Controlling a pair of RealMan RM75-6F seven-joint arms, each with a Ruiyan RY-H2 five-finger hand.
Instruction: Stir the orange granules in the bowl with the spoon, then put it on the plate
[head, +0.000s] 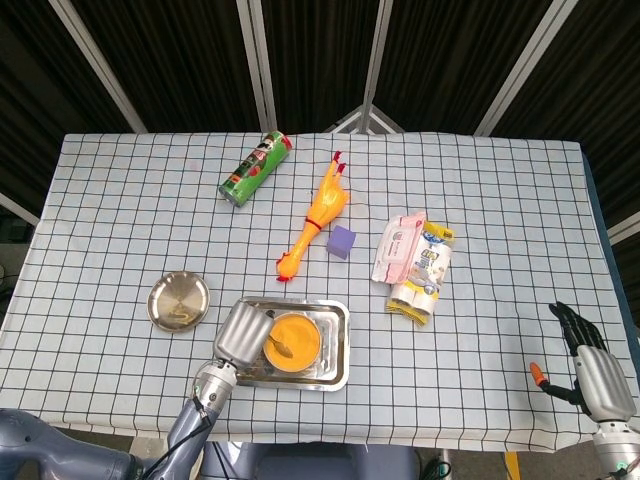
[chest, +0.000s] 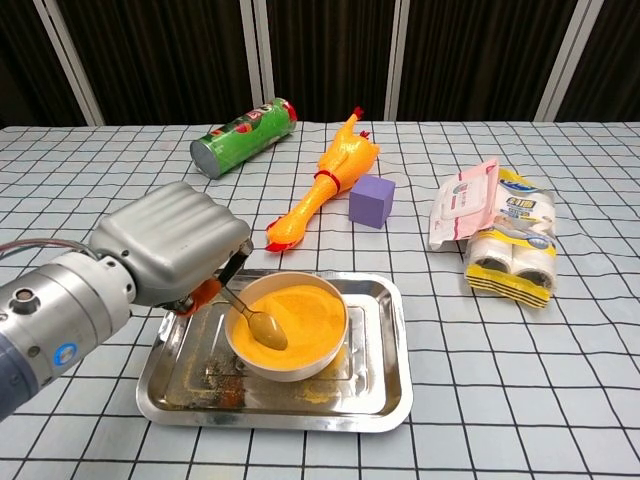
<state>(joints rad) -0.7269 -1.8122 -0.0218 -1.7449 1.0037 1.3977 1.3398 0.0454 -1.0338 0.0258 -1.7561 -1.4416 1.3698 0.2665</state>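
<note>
A lab test rig: checkered tablecloth (head: 130, 210), dark curtains (head: 180, 50), assorted props.

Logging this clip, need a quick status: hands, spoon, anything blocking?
Left hand holds spoon, tip in bowl granules. Right hand idle at table edge. Plate clear, nothing in the way.

Checked table (head: 120, 200), tray (head: 335, 345), plate (head: 179, 301), can (head: 254, 168), rubber chicken (head: 318, 217)
</note>
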